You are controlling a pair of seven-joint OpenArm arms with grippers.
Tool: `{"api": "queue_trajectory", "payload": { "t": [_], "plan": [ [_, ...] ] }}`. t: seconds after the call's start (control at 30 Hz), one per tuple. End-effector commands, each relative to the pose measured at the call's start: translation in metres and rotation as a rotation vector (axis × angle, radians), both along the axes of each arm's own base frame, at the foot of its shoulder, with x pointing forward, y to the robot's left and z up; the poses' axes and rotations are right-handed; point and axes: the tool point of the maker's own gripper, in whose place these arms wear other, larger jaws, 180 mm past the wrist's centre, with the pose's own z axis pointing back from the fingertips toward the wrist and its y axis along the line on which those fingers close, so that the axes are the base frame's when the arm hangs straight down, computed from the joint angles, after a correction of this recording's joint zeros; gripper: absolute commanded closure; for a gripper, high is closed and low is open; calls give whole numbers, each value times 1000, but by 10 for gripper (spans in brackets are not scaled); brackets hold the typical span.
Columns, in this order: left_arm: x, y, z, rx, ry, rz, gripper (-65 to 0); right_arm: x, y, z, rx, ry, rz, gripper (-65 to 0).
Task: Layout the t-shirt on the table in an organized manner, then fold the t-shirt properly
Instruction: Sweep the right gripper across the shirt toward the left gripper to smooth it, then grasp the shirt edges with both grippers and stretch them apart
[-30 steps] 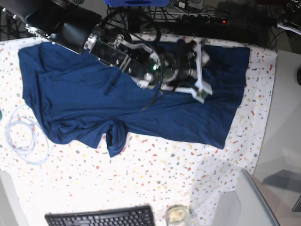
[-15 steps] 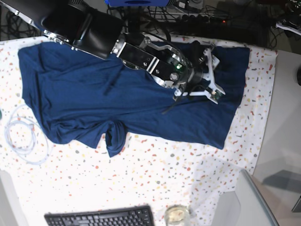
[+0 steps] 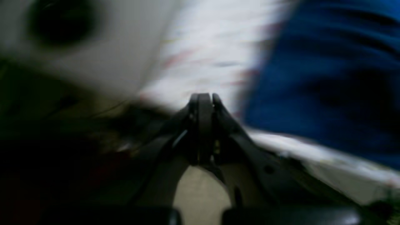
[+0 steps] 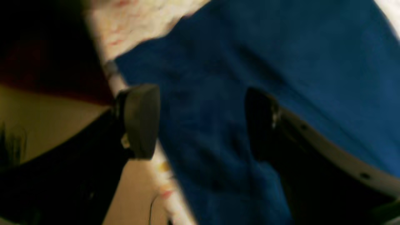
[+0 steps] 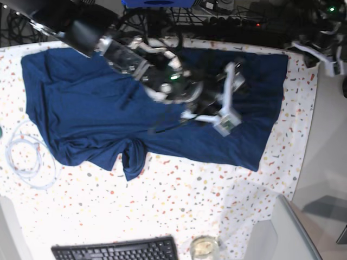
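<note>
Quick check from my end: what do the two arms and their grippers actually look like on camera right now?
The right arm is bulky black and silver with a small green light and dark cables along it; the right gripper has white finger frames carrying dark pads. The left gripper looks black, with slim fingers. In the base view the left arm shows white and dark parts and a green light.

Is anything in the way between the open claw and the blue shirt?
Nothing visible is. The right gripper hangs open right above the t-shirt, and in the right wrist view only blue cloth shows between its fingers. The pictures are blurry, but it is not touching the cloth.
</note>
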Motion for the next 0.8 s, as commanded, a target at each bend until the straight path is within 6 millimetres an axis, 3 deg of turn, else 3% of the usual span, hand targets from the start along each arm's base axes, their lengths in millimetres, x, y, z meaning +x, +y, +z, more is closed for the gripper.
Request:
{"api": "queue_trajectory", "payload": {
  "t": [0.0, 0.17, 0.27, 0.33, 0.43, 0.53, 0.7, 0.77],
  "plan": [
    [5, -4, 0, -4, -5, 16, 0, 16, -8, 21, 50, -31, -47, -407],
    [28, -46, -23, -57, 8, 104, 0, 58, -105, 34, 39, -43, -305, -410],
    [40, -68, -26, -100, -3, 95, 0, 69, -148, 31, -4, -51, -389, -411],
    [47, -82, -27, -160, -30, 102, -107, 70, -169, 24, -40, -53, -418, -411],
    [54, -98, -29, -264, -68, 142, -314, 65, -187, 14, -75, -38, -440, -410],
    [64, -115, -28, -352, -101, 150, -418, 58, -189, 9, -79, -20, -445, -408],
    [79, -141, -26, -408, -113, 121, -395, 54, -189, 5, -83, -10, -443, -407],
    [79, -144, -35, -422, -90, 161, -374, 53, -189, 4, -84, -7, -443, -407]
  ]
}}
